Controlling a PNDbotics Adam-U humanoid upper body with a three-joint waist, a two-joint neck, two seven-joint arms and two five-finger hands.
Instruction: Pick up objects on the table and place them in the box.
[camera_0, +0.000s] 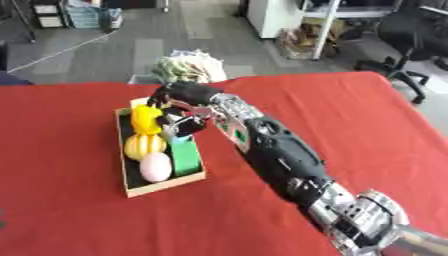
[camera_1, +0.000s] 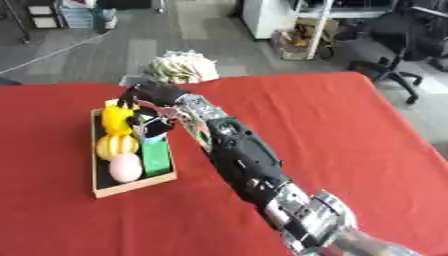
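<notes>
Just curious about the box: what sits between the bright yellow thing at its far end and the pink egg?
A yellow striped round fruit, seen in both eye views.

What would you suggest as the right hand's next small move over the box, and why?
Probably straighten the fingers and lift away: the right hand is over the box's far end, curled round something pale blue, above the yellow things. Whether it rests inside is unclear.

I see the box (camera_0: 128, 176) left of centre on the table (camera_0: 350, 125), my right hand (camera_0: 179, 107) over its far end.
</notes>
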